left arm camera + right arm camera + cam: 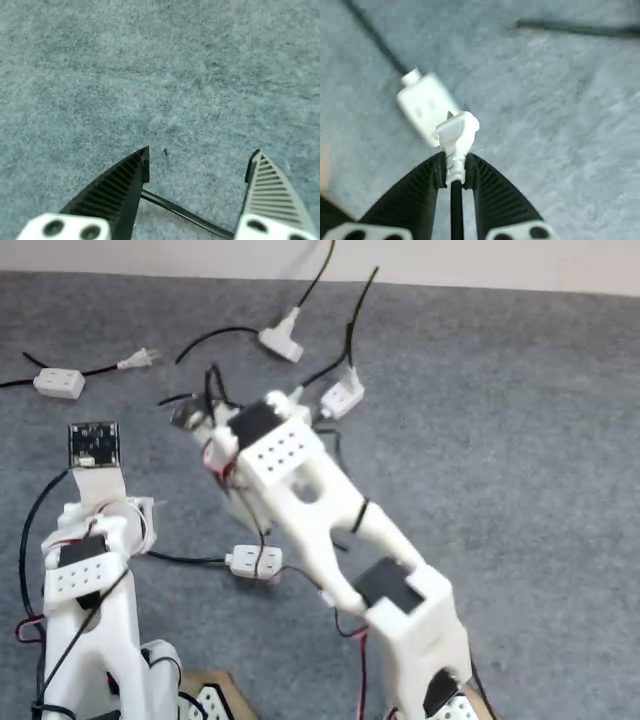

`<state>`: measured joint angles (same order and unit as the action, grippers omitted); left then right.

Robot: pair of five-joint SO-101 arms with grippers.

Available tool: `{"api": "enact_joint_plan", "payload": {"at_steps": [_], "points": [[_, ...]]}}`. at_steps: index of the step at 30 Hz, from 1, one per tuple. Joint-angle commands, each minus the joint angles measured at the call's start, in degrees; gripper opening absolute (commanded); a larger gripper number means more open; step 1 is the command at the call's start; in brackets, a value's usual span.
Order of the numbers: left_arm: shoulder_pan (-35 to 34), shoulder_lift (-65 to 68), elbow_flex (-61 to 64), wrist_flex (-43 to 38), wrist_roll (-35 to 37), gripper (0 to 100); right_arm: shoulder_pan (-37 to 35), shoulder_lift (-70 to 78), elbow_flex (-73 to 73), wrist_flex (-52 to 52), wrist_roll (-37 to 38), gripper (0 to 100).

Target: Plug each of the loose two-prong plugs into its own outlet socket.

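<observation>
Grey felt covers the bench (540, 440), and the top plug looks seated already. The right pincer (455, 160) is clamped on the held plug (457, 130), whose two prongs point at the facing socket (420, 107) just ahead, seemingly not yet in. The left pincer (200, 155) hangs spread wide over bare felt, holding nothing, a black cord (180, 212) crossing beneath it. In the high view, at 10 o'clock, the far-left plug (140, 360) lies loose near the far-left socket (58, 383), apart from it. At 12 o'clock the top plug (282, 343) sits in its socket. The near socket (253, 560), at 6 o'clock of centre, appears unfilled. By my reckoning one insertion is at hand and at least one more remains.
</observation>
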<state>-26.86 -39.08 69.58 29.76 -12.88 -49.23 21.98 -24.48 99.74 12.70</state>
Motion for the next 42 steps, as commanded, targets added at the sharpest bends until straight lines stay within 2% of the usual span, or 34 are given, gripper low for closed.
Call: {"api": "enact_joint_plan", "payload": {"at_steps": [1, 7, 13, 20, 35, 42], "points": [[-0.6, -0.1, -0.2, -1.1, -1.1, 32, -2.3, -8.8, 6.1, 1.5, -0.8, 0.8], [-0.3, -0.1, 1.2, -1.1, -1.1, 32, 0.7, -12.7, 10.0, 1.5, -0.9, 0.8], [-0.3, -0.1, 1.1, -1.2, -1.1, 32, 0.6, -12.4, 10.2, 1.1, -2.9, 0.8], [-0.3, -0.1, 1.6, -2.7, -1.0, 32, 0.4, -7.1, 9.8, 1.2, -6.6, 0.8], [-0.3, -0.1, 1.7, -2.8, -1.0, 32, -2.2, -5.6, 5.9, 1.1, -6.1, 0.8], [-0.3, -0.1, 2.2, -2.8, -1.0, 32, -2.2, 0.4, 5.7, 1.1, -6.0, 0.8]]}}
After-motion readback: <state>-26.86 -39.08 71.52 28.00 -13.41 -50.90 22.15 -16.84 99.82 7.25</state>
